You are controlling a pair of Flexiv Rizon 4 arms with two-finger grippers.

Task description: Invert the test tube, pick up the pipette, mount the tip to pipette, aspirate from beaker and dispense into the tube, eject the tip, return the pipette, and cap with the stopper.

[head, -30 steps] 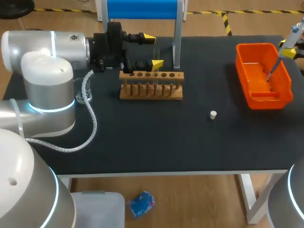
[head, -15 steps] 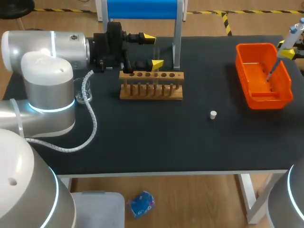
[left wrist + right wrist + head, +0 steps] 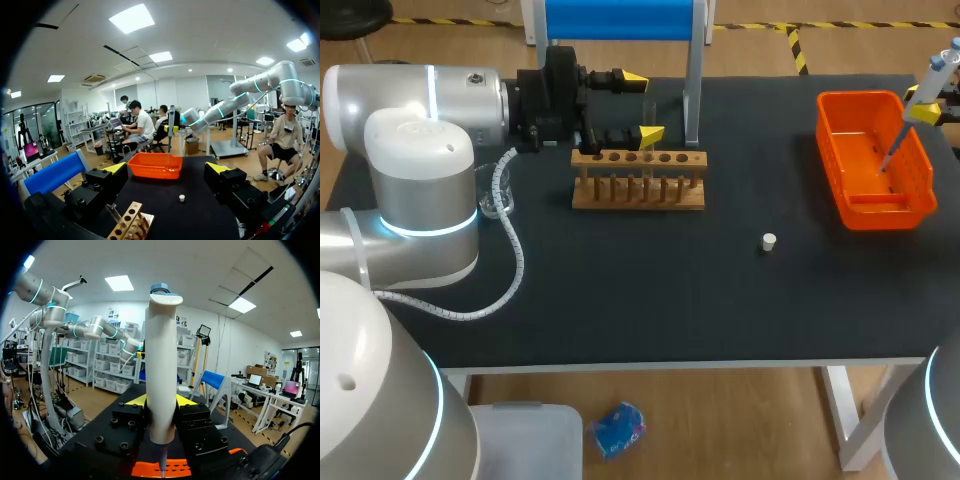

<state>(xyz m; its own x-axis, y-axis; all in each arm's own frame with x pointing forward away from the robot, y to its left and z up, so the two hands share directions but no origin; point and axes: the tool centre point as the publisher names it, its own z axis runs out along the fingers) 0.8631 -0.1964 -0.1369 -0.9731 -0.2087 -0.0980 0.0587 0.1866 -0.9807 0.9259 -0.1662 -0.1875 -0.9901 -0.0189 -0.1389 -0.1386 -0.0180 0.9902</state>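
Head view: the right tool (image 3: 926,102) grasps the pipette (image 3: 900,138), its tip hanging over the orange bin (image 3: 835,150) at far right, probably for ejection. Left wrist view: the left tool (image 3: 166,169) is released above the test-tube rack (image 3: 131,222). Right wrist view: the pipette stands upright, clamped.

Rack at the left jaws, bin under the right

The rack (image 3: 638,180) sits just under the left gripper (image 3: 642,105), whose jaws stand wide apart. Ahead of them the stopper (image 3: 769,241) lies on the table (image 3: 720,310), with the bin (image 3: 910,205) farther on. The right gripper (image 3: 161,402) clamps the pipette (image 3: 161,365) upright (tip down over the bin).
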